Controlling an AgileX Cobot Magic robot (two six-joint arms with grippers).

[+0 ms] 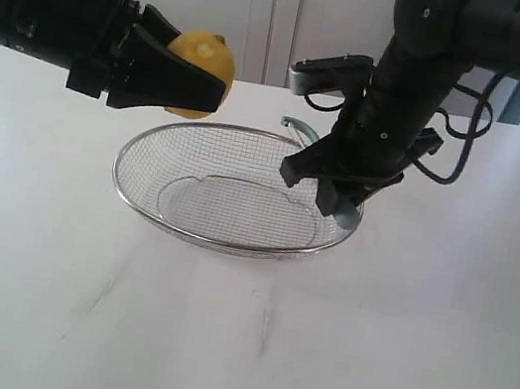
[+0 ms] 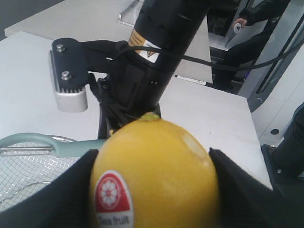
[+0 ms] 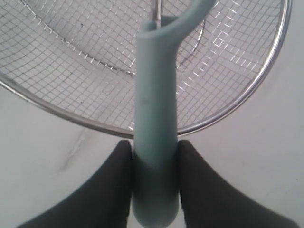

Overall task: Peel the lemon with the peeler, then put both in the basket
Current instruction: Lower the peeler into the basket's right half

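Basket (image 1: 221, 245) nearest, centre frame. Upper left: left gripper (image 1: 215, 76) clamped on lemon (image 1: 209, 53), aloft beyond the rim. Right of centre: right gripper (image 1: 329, 192) clamped on peeler (image 1: 344, 214), over the basket's right rim. Risks: lemon twisting between the jaws under blade pressure; peeler head snagging mesh.

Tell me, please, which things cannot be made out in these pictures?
- How much of the lemon is peeled: the left hand covers most in the exterior view; the left wrist view shows one side, its lower part cut off.
- The peeler blade: small and unclear in the exterior view, cut off in both wrist views.
- The basket rim's right part: behind the right arm.
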